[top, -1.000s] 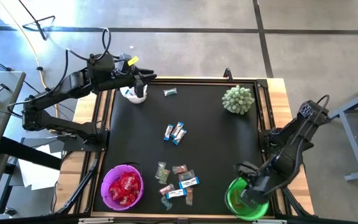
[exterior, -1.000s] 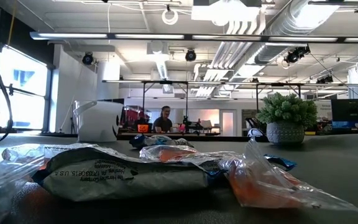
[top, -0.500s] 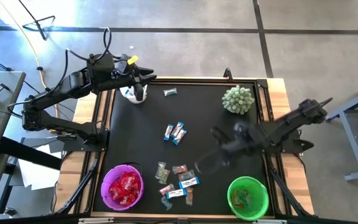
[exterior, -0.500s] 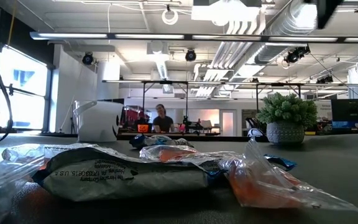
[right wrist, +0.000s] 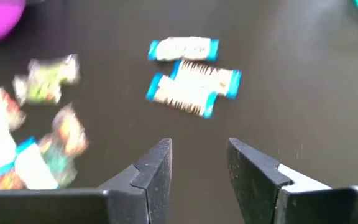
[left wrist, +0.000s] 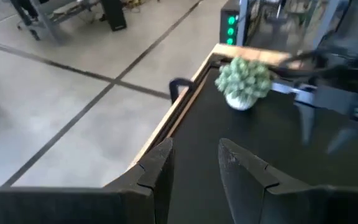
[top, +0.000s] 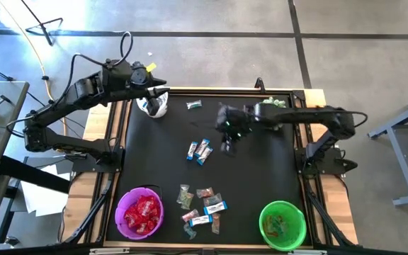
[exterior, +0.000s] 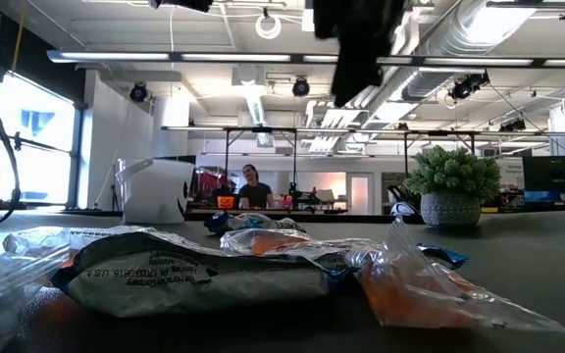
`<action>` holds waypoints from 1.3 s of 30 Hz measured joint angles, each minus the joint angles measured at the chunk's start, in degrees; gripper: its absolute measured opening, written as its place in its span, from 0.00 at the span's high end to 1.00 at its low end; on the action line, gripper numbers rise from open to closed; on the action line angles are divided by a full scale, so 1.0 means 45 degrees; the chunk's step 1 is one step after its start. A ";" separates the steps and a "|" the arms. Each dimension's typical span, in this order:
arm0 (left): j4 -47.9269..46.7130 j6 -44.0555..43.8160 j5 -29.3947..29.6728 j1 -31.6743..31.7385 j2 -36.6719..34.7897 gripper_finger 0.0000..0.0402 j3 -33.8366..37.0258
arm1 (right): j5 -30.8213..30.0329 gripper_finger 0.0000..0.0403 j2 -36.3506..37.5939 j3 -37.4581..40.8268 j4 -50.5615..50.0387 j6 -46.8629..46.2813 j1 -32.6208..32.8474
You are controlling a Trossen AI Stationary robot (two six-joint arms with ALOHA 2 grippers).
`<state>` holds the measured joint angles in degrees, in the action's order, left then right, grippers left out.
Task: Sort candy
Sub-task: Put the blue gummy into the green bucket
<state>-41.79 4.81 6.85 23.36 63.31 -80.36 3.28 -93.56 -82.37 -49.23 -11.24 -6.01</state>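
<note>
Grey wrapper [exterior: 199,275] – small print line along edge, not legible

Left gripper [top: 163,95] open at the table's far-left corner, right gripper [top: 227,138] open, arm stretched mid-table

left arm [top: 69,106]: dark links, black cable loops, yellow tag
right arm [top: 310,117]: dark, slim tube
fingers [right wrist: 154,171]: black, angular

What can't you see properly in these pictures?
- Right gripper: smeared by motion in the high view; the right wrist view shows its fingers open and empty.
- White bowl: the left gripper covers part of it from above, hiding its contents.
- Green bowl: contents too small to name.
- Plant: mostly under the right arm in the high view.
</note>
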 joint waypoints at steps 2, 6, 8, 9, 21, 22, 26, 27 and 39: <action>-0.0624 0.0265 -0.0011 0.0121 -0.0018 0.72 0.0000 | 0.0506 0.63 -0.0521 0.0003 0.0846 0.0137 -0.0743; -0.2255 0.1101 -0.0016 0.0641 0.0025 0.72 0.0000 | 0.1450 0.63 -0.1389 0.0005 0.1964 0.0149 -0.1941; -0.2687 0.1387 -0.0077 0.0951 0.0146 0.72 0.0005 | 0.1541 0.63 -0.1723 -0.0120 0.2096 0.0112 -0.2354; -0.2722 0.1539 -0.0235 0.1128 0.0224 0.72 0.0009 | 0.1521 0.63 -0.1881 -0.0232 0.2112 0.0000 -0.2517; -0.1810 0.2405 -0.2166 0.2788 0.1066 0.72 0.0010 | 0.1811 0.63 -0.3737 -0.2115 0.4218 0.1798 -0.3245; -0.1816 0.2329 -0.2173 0.2827 0.1123 0.72 0.0010 | 0.1727 0.63 -0.3984 -0.2361 0.4208 0.2048 -0.3253; -0.1799 0.2296 -0.2168 0.2836 0.1304 0.72 0.0010 | 0.1220 0.63 -0.4930 -0.3313 0.4382 0.3082 -0.3354; -0.1805 0.2281 -0.2171 0.2836 0.1334 0.72 0.0010 | 0.1186 0.63 -0.5186 -0.3571 0.4379 0.3336 -0.3429; -0.1809 0.1946 -0.2161 0.2831 0.1370 0.72 0.0010 | 0.1181 0.63 -0.7797 -0.6369 0.3187 0.2642 -0.4595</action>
<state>-49.93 13.56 -2.87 36.10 69.47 -80.31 8.60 -128.65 -111.03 -34.89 0.65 -26.68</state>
